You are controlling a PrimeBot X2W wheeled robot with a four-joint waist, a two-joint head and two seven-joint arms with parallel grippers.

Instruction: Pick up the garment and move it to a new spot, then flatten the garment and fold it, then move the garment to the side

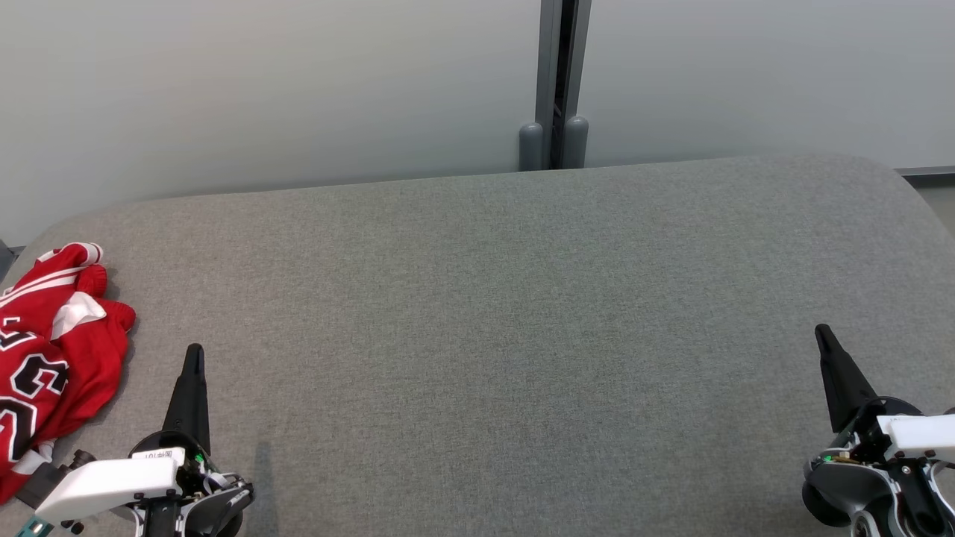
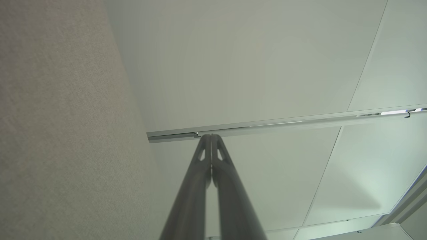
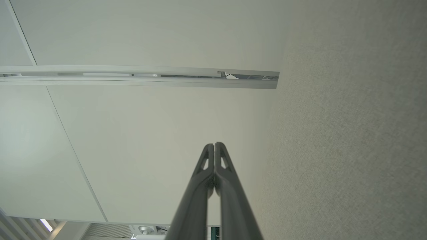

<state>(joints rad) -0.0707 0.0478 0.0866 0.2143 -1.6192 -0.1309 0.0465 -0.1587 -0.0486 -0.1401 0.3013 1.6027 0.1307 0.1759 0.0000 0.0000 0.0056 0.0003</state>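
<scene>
Beginning the pick-up, seemingly: the garment [image 1: 52, 350] lies crumpled just left of the left gripper [image 1: 195, 350]. It and the right gripper [image 1: 823, 332] are clenched, empty — the left must open and reach.

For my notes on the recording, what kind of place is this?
Probably an indoor test room or office: pale wall panels joined by a metal post, a grey fabric-covered surface, a crumpled red jersey on it.

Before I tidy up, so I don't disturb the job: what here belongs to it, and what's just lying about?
Job: jersey, crumpled, far left; left gripper, shut; right gripper, shut.
Not the job: pad; wall; post.
</scene>
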